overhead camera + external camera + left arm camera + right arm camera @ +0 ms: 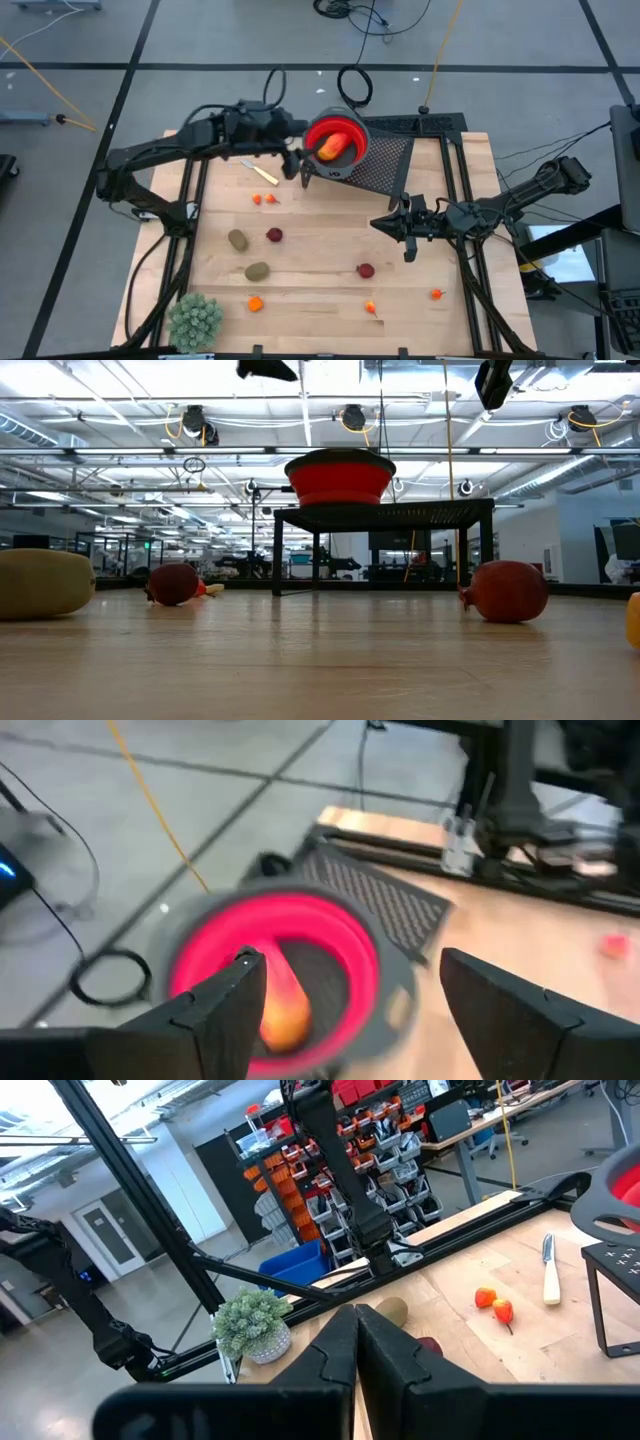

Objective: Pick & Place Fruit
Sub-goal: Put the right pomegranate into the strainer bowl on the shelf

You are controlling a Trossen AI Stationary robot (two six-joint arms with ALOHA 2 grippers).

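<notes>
A red bowl (336, 138) stands on a black mesh stand (388, 162) at the table's far side. A longer red-orange fruit (331, 148) lies inside the bowl (275, 965). My left gripper (299, 161) hovers open just left of the bowl, with nothing between its fingers (228, 1012). Two brown kiwis (237, 240) (258, 271), two dark red round fruits (274, 235) (366, 270) and small orange pieces (262, 199) lie on the wooden table. My right gripper (393, 224) waits shut over the table's right half, above the board (357, 1340).
A yellow-handled knife (262, 172) lies near the left gripper. A pale green spiky plant (195, 320) stands at the near left corner. More orange pieces (255, 303) (436, 294) lie near the front edge. Black frame rails run along both sides of the table.
</notes>
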